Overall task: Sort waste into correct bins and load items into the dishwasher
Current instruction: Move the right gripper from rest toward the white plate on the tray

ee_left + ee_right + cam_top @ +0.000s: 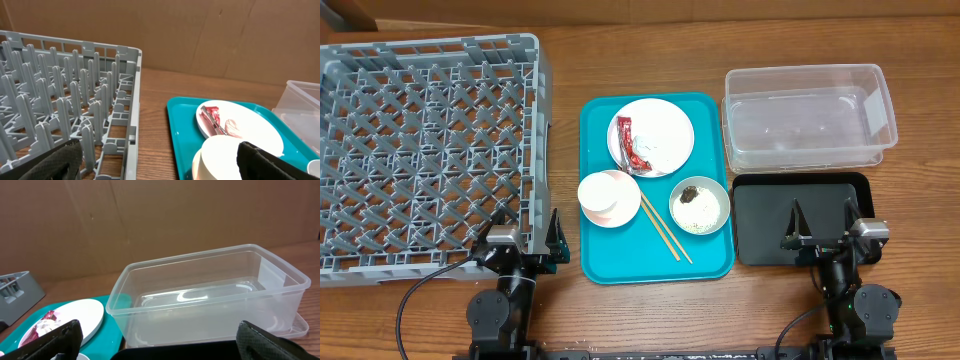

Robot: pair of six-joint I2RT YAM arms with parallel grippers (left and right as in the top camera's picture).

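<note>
Left gripper [525, 228] hangs wide open at the rack's [420, 150] near corner. Right gripper [823, 225], equally wide, sits over the black tray [760, 195]. Neither holds anything. Wrapper [632, 145] lies on the plate [665, 130] on the teal tray [595, 260], well apart from both. Pinching too low could shove the plate. A careless reach could knock the chopsticks [665, 232] lying between cup [608, 198] and bowl [700, 205], or tip the bowl.

Nothing readable is showing in any of the three views: no label, brand, number or sign. The red wrapper [631, 146] is lying crinkled on the white plate [667, 125]. Any print on it is coming through too small and blurred to make out, both from overhead and from the left wrist.
</note>
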